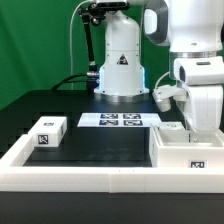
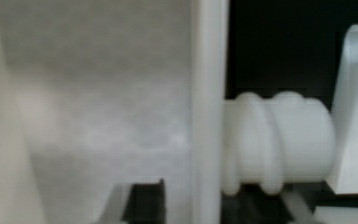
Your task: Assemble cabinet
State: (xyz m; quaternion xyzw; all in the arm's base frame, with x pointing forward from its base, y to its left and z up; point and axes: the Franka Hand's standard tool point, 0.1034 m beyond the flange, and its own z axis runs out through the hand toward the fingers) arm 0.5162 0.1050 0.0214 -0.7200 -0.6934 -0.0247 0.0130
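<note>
Nearest, low white border wall (image 1: pixel 100 178) edging the black counter (image 1: pixel 100 148); just behind it, at the exterior view's right, boxy white cabinet body (image 1: pixel 180 152) with the gripper (image 1: pixel 196 122) lowered into it, finger spread impossible to tell in either view. At the exterior view's left, small tagged white block (image 1: pixel 48 131), well apart. Beyond, marker board (image 1: pixel 120 120) lying flat, then white arm base (image 1: pixel 120 65) before a green backdrop (image 1: pixel 40 45).
</note>
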